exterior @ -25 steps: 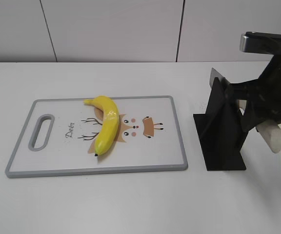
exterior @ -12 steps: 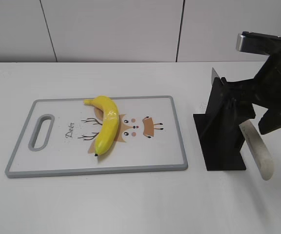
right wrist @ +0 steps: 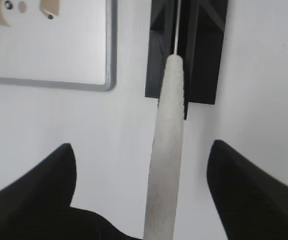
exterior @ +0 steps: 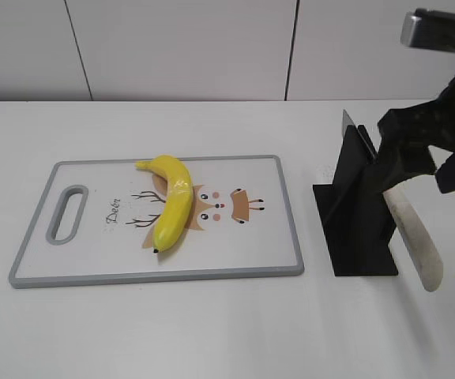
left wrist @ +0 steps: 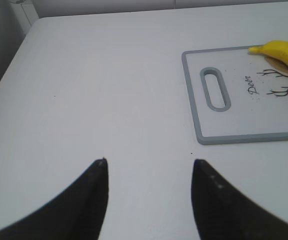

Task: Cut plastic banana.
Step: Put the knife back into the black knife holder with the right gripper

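**Knife by its stand, banana waiting on the board**

The plastic banana [exterior: 172,201] lies flat on the cutting board [exterior: 235,268], near the middle, across the deer drawing. Its dark tip points to the front edge of the board and its stem end is close to the back edge. Nothing touches it.

It looks shiny, smooth and hard, so it is likely light and slippery. It may roll or slide when pushed from above. A good place to hold it would be the thick middle or the stem end, away from where the cut goes.

To the right of the board stands a black knife stand [exterior: 358,209]. The knife [exterior: 413,237] with its pale handle is at the stand, slanting down. In the right wrist view the right gripper [right wrist: 149,200] has its jaws wide on both sides of the handle, not squeezing it.

The left gripper [left wrist: 149,192] hangs over bare table [left wrist: 84,100], well to the left of the board, jaws wide and holding nothing.
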`<action>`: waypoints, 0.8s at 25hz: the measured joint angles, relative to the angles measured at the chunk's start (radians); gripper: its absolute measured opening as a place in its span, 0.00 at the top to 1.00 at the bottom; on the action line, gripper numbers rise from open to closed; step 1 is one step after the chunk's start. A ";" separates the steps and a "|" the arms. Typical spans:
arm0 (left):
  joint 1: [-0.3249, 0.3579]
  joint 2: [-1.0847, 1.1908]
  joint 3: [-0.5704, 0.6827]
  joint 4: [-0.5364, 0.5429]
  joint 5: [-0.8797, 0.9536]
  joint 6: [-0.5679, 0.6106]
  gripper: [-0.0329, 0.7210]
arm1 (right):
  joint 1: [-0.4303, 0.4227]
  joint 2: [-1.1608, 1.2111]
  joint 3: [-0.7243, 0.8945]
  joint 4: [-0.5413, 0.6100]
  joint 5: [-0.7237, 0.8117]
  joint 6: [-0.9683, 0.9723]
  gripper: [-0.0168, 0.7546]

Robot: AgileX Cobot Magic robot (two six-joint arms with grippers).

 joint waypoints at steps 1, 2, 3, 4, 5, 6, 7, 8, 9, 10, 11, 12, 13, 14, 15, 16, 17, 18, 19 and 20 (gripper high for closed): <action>0.000 0.000 0.000 0.000 0.000 0.000 0.30 | 0.008 -0.036 0.000 0.001 0.013 -0.017 0.17; 0.000 0.000 0.000 0.000 0.000 0.000 0.30 | 0.016 -0.068 0.001 0.001 0.030 -0.035 0.17; 0.000 0.000 0.000 0.000 0.000 0.000 0.30 | 0.022 -0.111 0.009 0.001 0.042 -0.058 0.17; 0.000 0.000 0.000 0.000 0.000 0.000 0.30 | 0.024 -0.157 0.022 0.002 0.051 -0.079 0.17; 0.000 0.000 0.000 0.000 0.000 0.000 0.30 | 0.025 -0.197 0.036 0.000 0.055 -0.093 0.18; 0.000 0.000 0.000 0.000 0.000 0.000 0.30 | 0.026 -0.247 0.058 -0.005 0.056 -0.105 0.18; 0.000 0.000 0.000 0.000 0.000 0.000 0.30 | 0.026 -0.300 0.080 -0.010 0.057 -0.114 0.18; 0.000 0.000 0.000 0.000 0.000 0.000 0.30 | 0.026 -0.354 0.110 -0.020 0.056 -0.124 0.18; 0.000 0.000 0.000 0.000 0.000 0.000 0.30 | 0.026 -0.400 0.143 -0.033 0.054 -0.137 0.19; 0.000 0.000 0.000 0.000 0.000 0.000 0.30 | 0.026 -0.454 0.178 -0.047 0.052 -0.152 0.19; 0.000 0.000 0.000 0.000 0.000 0.000 0.30 | 0.026 -0.506 0.211 -0.062 0.051 -0.168 0.19; 0.000 0.000 0.000 0.000 0.000 0.000 0.30 | 0.026 -0.548 0.238 -0.073 0.051 -0.179 0.20; 0.000 0.000 0.000 0.000 0.000 0.000 0.30 | 0.026 -0.599 0.268 -0.085 0.051 -0.188 0.20; 0.000 0.000 0.000 0.000 0.000 0.000 0.30 | 0.026 -0.648 0.294 -0.094 0.051 -0.192 0.20; 0.000 0.000 0.000 0.000 0.000 0.000 0.30 | 0.026 -0.690 0.318 -0.098 0.052 -0.197 0.20; 0.000 0.000 0.000 0.000 0.000 0.000 0.30 | 0.026 -0.740 0.335 -0.102 0.052 -0.203 0.20; 0.000 0.000 0.000 0.000 0.000 0.000 0.30 | 0.026 -0.787 0.354 -0.104 0.052 -0.207 0.21; 0.000 0.000 0.000 0.000 0.000 0.000 0.30 | 0.026 -0.831 0.370 -0.106 0.052 -0.208 0.21; 0.000 0.000 0.000 0.000 0.000 0.000 0.30 | 0.026 -0.867 0.384 -0.106 0.052 -0.210 0.21; 0.000 0.000 0.000 0.000 0.000 0.000 0.30 | 0.026 -0.908 0.395 -0.106 0.052 -0.210 0.21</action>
